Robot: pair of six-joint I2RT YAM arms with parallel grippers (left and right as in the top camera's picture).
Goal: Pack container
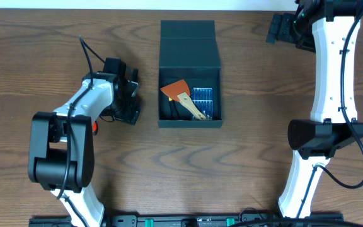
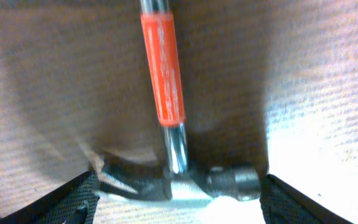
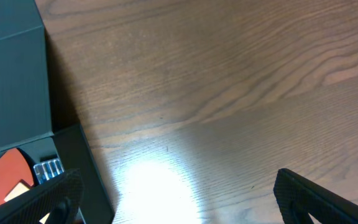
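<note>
The container [image 1: 190, 75] stands open at the table's centre, its flap lid folded back; its wall [image 3: 17, 81] also shows in the right wrist view. Inside lie an orange scraper [image 1: 180, 93] with a wooden handle and a blue drill-bit case [image 1: 203, 99]. Left of the box, my left gripper [image 1: 128, 101] points down at a hammer [image 2: 166, 81] with an orange grip and a chrome shaft. Its fingers [image 2: 67, 202] press the two ends of the black hammer head [image 2: 179, 182], so the left gripper [image 2: 179, 205] is shut on it. My right gripper [image 1: 281, 28] [image 3: 179, 211] hangs open over bare wood at the far right.
The left arm [image 1: 74, 120] covers most of the hammer from above; only a bit of orange grip [image 1: 95, 126] shows. The right arm's white links [image 1: 329, 75] run along the right side. A strip of brown wood table [image 1: 251, 157] lies between box and right arm.
</note>
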